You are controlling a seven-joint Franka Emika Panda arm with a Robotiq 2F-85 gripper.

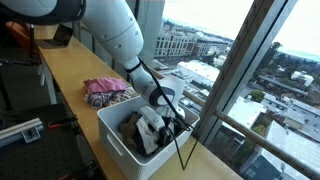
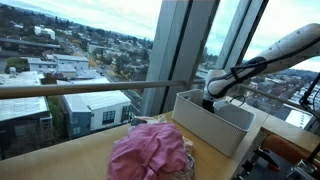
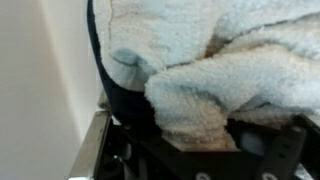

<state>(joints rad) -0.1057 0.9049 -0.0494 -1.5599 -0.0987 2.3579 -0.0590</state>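
The gripper [image 1: 160, 112] is found lowered into the rectangular white plastic bin [image 1: 112, 137] at lower centre of an exterior view, close against a fluffy pale towel [image 3: 220, 80] filling the wrist view, partly open and closing, with crumpled pink cloth [image 1: 105, 90] noted beside the bin.

Nubby, fleecy pale towel [image 3: 230, 70] over smooth dark fabric [image 3: 125, 100], matt white plastic bin [image 1: 113, 138], soft crumpled pink cloth [image 2: 150, 152], smooth light wood-look tabletop [image 1: 65, 65], glossy white arm shell [image 1: 115, 30], matt grey metal window frame [image 2: 172, 40].
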